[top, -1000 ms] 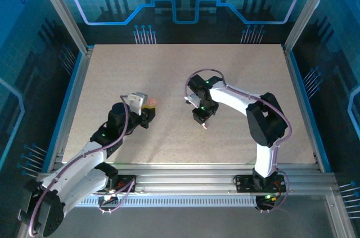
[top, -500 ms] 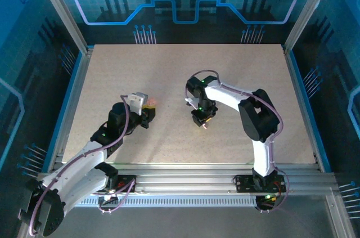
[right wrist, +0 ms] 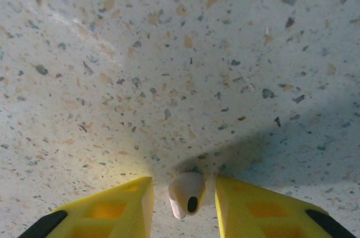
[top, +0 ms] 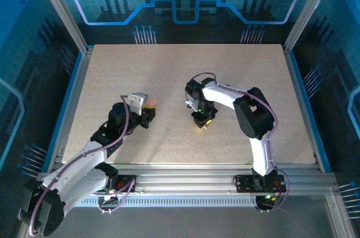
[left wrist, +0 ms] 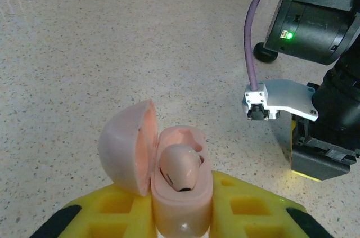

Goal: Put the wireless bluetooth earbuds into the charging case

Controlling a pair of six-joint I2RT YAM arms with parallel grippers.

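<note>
My left gripper point(left wrist: 181, 218) is shut on the pink charging case point(left wrist: 183, 207), which stands upright between its yellow fingers point(left wrist: 253, 210). The lid point(left wrist: 125, 148) hangs open to the left. One pale pink earbud point(left wrist: 180, 166) sits in the case's near socket; the socket behind it looks empty. In the top view the case point(top: 152, 102) is left of centre. My right gripper point(right wrist: 183, 186) is down at the table, its yellow fingers on both sides of a whitish earbud point(right wrist: 187, 192) lying on the surface. A narrow gap shows on each side of it. In the top view this gripper point(top: 202, 121) is mid-table.
The speckled tabletop point(top: 185, 69) is framed by metal rails and blue panels. The right arm's wrist point(left wrist: 320, 131) with its purple cable stands close to the right of the held case. A small black knob on the same arm shows behind it.
The right gripper has come down a little towards the table and its jaws have narrowed round the whitish earbud; its elbow swung left. The left arm and case have not moved.
</note>
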